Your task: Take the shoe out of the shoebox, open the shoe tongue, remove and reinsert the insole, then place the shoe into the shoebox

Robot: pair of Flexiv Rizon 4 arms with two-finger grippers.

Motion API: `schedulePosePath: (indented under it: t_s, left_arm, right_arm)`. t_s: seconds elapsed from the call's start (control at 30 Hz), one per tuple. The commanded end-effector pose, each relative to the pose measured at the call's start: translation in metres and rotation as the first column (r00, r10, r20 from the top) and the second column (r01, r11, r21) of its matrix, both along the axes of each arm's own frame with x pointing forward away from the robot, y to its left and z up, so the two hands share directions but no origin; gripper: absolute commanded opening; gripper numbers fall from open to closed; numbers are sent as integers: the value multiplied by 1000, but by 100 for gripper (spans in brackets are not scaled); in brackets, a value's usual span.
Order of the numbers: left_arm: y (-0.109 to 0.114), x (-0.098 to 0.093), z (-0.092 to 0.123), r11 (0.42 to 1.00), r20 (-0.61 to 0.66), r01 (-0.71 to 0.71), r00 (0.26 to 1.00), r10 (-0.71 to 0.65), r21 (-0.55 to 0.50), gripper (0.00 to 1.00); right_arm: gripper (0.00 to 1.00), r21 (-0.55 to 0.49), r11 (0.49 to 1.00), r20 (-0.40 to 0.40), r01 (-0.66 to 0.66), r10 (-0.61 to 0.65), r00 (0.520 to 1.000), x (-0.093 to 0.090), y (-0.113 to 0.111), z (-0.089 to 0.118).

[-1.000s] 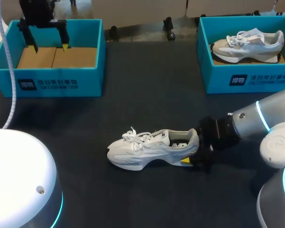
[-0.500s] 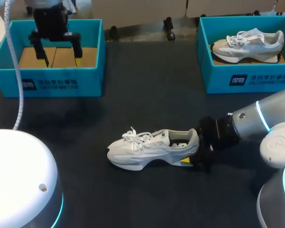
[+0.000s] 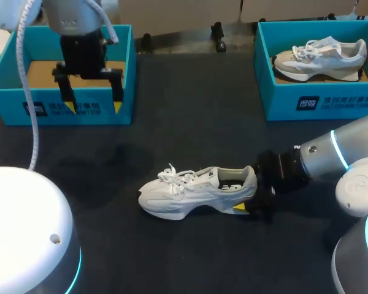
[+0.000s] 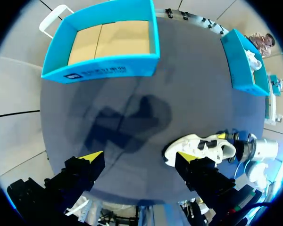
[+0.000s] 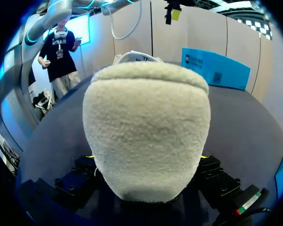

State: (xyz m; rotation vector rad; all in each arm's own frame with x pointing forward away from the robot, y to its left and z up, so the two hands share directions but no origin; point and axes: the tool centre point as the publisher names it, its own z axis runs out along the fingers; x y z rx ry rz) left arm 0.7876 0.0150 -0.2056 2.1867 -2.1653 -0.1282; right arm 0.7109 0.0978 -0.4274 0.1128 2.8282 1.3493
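So the white sneaker (image 3: 196, 191) sits mid-table (image 3: 190, 122), right gripper (image 3: 245, 202) clamped on its heel. Left gripper (image 3: 93, 105) hangs wide open over the empty shoebox (image 3: 12, 104)'s front wall. Two blue shoeboxes total, two shoes; the second sneaker (image 3: 319, 58) is in the right-hand box (image 3: 331, 101).

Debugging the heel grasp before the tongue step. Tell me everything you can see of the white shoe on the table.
The white shoe is a low sneaker standing on its sole on the dark table, toe toward my left, heel toward my right. The upper looks like white mesh and smooth panels over a thick white sole. White laces bunch loosely over the tongue, and the opening looks dark inside. In the right wrist view the heel back is fuzzy off-white fabric. The right gripper clamps the heel from both sides. Nothing else touches it.
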Motion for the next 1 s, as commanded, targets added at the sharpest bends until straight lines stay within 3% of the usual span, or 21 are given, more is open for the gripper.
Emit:
schedulePosePath:
  t_s: [0.03, 0.63, 1.0]
  left_arm:
    - [-13, -19, -9, 1000, 25, -4, 1000, 4, 4, 100]
    - [-87, -76, -26, 999, 34, 21, 999, -22, 31, 100]
    - [-133, -96, -43, 998, 30, 54, 998, -55, 30, 100]
  right_arm:
    - [0, -5, 1000, -1, 2, -2, 1000, 1, 0, -1]
    - [0, -5, 1000, -1, 2, -2, 1000, 1, 0, -1]
    - [0, -5, 1000, -1, 2, -2, 1000, 1, 0, -1]
